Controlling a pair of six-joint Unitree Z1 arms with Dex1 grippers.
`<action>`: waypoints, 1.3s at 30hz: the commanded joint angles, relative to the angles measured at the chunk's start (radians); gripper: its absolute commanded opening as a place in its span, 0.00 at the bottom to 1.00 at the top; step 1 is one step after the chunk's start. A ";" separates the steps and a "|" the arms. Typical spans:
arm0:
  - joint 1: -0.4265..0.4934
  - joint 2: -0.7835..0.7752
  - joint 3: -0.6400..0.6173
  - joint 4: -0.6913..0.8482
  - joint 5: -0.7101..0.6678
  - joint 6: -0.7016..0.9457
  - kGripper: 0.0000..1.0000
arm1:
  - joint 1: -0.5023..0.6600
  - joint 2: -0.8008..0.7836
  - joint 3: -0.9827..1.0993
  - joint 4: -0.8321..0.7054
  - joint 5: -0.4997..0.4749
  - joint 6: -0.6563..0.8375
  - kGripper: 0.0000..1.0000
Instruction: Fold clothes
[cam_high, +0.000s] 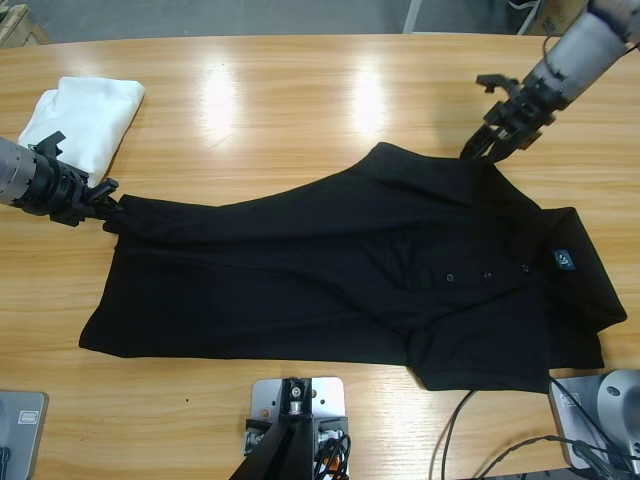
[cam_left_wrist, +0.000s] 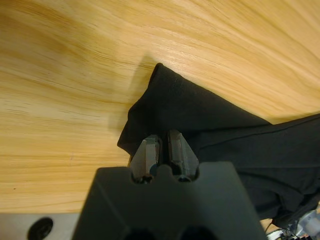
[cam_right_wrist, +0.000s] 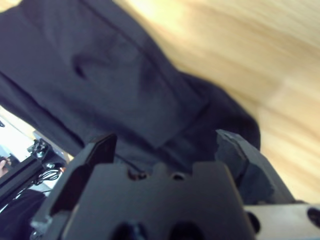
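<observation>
The wooden table (cam_high: 300, 90) carries a folded white garment (cam_high: 85, 118) near its far left corner, just behind the left gripper (cam_high: 108, 205) and apart from the work. You will find the black polo shirt (cam_high: 380, 290) spread across the table's middle toward the near right edge (collar at the right end). The left jaws are clamped on its left corner. The right gripper (cam_high: 487, 145) sits over the far sleeve edge, jaws apart, fabric between them.
</observation>
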 joint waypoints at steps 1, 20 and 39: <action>-0.009 0.047 0.006 -0.010 0.012 -0.015 0.00 | 0.021 -0.089 -0.069 0.088 0.008 0.038 0.77; -0.010 0.060 0.009 -0.010 0.013 -0.016 0.00 | -0.023 0.138 -0.013 -0.012 0.128 0.024 0.76; -0.010 0.085 0.003 -0.023 0.013 -0.021 0.00 | -0.046 0.149 -0.006 -0.012 0.064 0.020 0.76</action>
